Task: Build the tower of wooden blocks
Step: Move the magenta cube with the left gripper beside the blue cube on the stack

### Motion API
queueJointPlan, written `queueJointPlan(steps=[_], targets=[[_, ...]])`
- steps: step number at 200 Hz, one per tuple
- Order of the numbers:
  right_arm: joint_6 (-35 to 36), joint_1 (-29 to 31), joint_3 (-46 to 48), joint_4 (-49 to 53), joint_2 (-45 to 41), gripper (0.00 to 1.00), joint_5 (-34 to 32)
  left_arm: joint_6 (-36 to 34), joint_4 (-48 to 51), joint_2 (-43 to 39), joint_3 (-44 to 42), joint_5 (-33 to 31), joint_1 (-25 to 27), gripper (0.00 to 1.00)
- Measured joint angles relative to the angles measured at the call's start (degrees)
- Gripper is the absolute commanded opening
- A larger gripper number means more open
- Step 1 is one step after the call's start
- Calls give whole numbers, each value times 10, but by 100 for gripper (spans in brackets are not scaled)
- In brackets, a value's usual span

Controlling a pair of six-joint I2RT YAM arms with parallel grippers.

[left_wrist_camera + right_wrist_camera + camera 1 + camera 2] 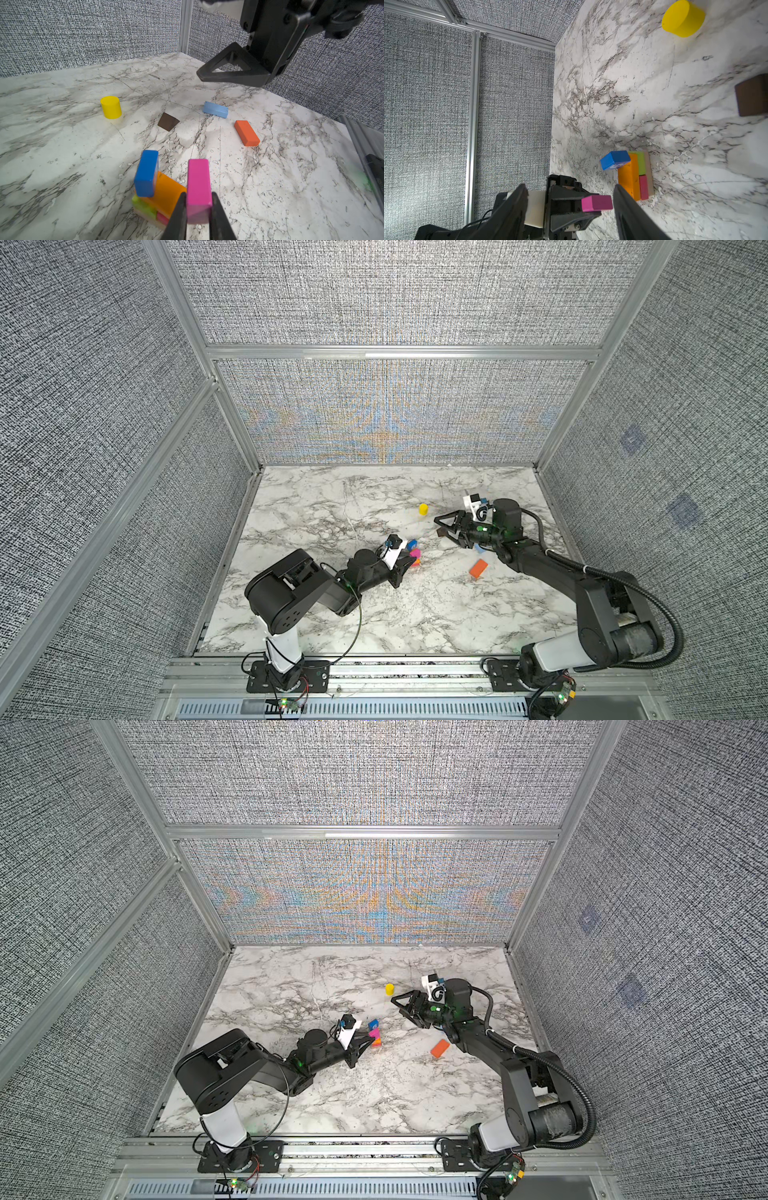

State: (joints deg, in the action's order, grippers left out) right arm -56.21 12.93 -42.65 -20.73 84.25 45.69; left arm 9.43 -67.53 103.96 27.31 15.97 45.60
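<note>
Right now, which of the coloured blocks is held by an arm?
The magenta block, clamped between the jaws of the left gripper near the stack. Every other block rests on the table or the stack.

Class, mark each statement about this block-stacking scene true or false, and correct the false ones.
1. The left gripper grips a magenta block. True.
2. The right gripper holds the yellow cylinder. False: its jaws are open and empty; the cylinder stands alone on the table.
3. The dark brown piece caps the stack. False: it lies on the table, apart from the stack.
4. A blue block leans on the stack's orange block. True.
</note>
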Motion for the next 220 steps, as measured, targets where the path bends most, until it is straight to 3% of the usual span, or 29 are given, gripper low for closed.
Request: queueJointPlan(steps=[220], targets=[[0, -12, 0, -9, 20, 67, 19, -4, -20, 56, 25, -9, 0, 12]])
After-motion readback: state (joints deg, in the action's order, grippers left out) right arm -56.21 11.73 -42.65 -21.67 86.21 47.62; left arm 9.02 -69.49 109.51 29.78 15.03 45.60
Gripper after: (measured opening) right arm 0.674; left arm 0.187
